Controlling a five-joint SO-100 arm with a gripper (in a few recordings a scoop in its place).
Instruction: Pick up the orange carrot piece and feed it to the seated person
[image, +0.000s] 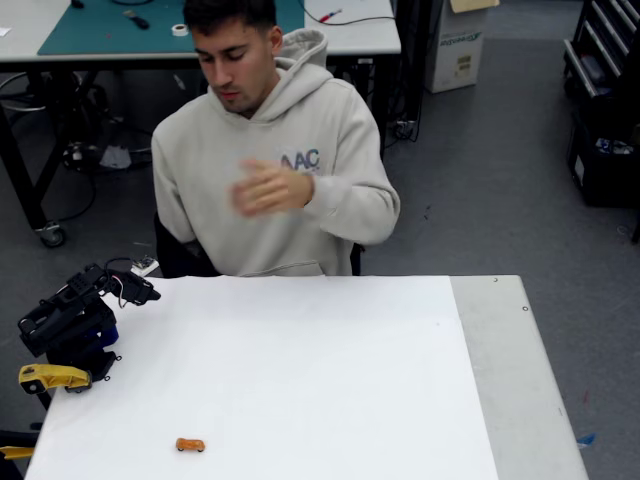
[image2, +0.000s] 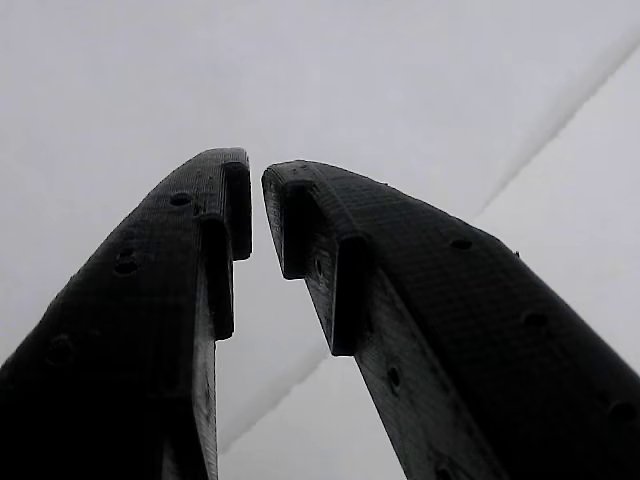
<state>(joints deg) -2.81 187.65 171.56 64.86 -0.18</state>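
Note:
The orange carrot piece (image: 190, 445) lies on the white table sheet (image: 300, 380) near the front edge, left of centre. The seated person (image: 275, 150) in a beige hoodie sits behind the far edge, looking down, one hand raised and blurred before the chest. My black arm is folded at the table's left edge, with the gripper (image: 140, 292) near the far left corner, well away from the carrot. In the wrist view the gripper (image2: 257, 175) has its two black fingers almost touching at the tips, with nothing between them and the pale sheet behind.
A yellow clamp part (image: 52, 377) sits at the arm's base on the left. A bare grey strip of table (image: 510, 380) runs along the right side. Workbenches and boxes stand on the floor behind the person.

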